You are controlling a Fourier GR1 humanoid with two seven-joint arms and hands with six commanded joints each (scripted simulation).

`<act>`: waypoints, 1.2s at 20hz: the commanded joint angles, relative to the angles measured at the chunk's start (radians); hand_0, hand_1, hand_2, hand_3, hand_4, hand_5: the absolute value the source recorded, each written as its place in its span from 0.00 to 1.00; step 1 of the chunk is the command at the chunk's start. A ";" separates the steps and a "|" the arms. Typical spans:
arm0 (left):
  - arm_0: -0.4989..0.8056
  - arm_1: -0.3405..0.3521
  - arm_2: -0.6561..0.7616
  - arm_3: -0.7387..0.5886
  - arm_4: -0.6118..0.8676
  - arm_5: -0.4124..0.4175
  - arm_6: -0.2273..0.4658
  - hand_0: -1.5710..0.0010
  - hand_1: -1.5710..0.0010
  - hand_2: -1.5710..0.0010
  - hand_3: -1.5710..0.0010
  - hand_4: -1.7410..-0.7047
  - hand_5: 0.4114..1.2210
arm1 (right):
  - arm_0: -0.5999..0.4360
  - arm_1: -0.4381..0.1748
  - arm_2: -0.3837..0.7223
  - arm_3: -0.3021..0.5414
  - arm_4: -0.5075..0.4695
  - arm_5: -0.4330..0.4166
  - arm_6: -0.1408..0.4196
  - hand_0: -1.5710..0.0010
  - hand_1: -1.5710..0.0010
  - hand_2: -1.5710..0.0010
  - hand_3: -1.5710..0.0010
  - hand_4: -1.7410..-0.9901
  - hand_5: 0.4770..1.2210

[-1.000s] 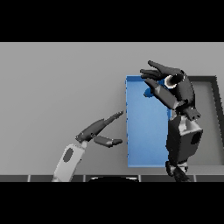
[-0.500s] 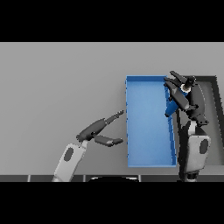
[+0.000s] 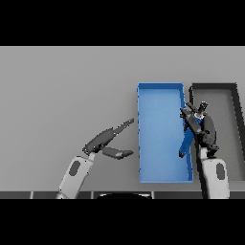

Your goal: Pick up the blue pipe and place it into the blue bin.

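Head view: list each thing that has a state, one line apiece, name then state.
blue pipe: held at the blue bin's right wall, hanging below the right hand, not lying flat.
blue bin: open-topped, flat on the table.
dark tray: open-topped, right of the bin.
right hand: fingers curled round the pipe.
left hand: fingers straight, holding nothing.

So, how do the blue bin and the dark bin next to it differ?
The blue bin is bright blue; the dark bin is black-walled with a grey floor. The blue bin shows almost whole, while the dark bin is partly hidden by the right hand and arm. The blue bin stands nearer the left hand; the dark bin lies to its right. Both are open rectangular trays, side by side on the table.
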 commanded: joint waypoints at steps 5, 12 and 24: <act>-0.018 0.001 0.006 0.014 -0.006 0.005 0.004 1.00 1.00 1.00 1.00 0.79 0.09 | 0.033 -0.148 0.169 0.009 -0.159 -0.186 -0.011 0.00 0.00 0.00 0.59 0.13 1.00; 0.002 0.004 -0.002 0.000 -0.007 0.002 -0.006 1.00 1.00 1.00 1.00 0.79 0.10 | -0.031 -0.272 0.290 0.094 -0.327 -0.387 -0.010 0.56 0.58 0.60 0.88 0.49 0.87; 0.010 0.000 0.001 -0.001 -0.001 0.005 -0.001 1.00 1.00 1.00 1.00 0.78 0.10 | -0.289 -0.657 0.790 0.133 -0.547 -0.345 0.000 0.97 0.97 0.97 0.99 0.82 0.36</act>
